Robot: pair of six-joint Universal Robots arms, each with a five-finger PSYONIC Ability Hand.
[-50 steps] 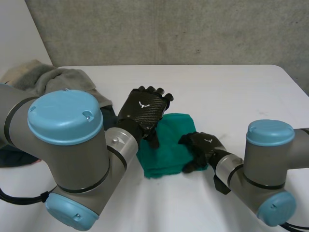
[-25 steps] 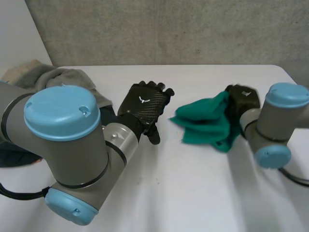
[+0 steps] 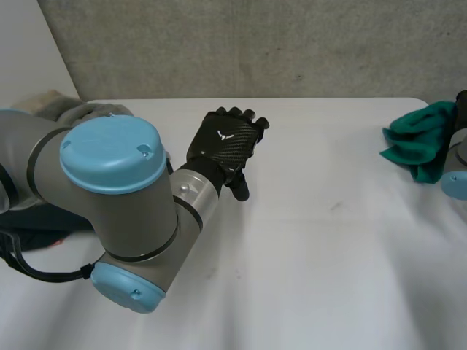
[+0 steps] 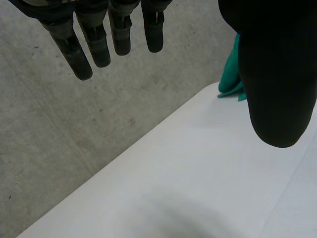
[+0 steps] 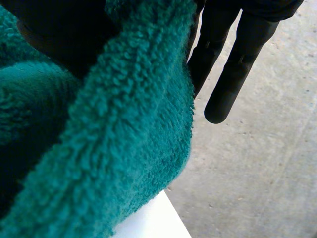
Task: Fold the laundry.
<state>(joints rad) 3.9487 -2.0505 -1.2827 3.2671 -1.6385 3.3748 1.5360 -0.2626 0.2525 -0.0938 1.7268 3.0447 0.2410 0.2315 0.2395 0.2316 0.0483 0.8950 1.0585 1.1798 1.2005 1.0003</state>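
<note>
While the left hand (image 3: 222, 149) is hovering open-fingered over the table (image 3: 328, 240), the right hand (image 5: 233, 74) is gripping the green towel (image 3: 419, 142) (all bunched up).

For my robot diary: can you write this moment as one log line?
left hand: open, above table | right hand: holds green towel, table's right end

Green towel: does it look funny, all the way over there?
Yes. The green towel is bunched, not flat, pinched in the right hand at the table's right edge. The left hand hangs open over the middle.
</note>
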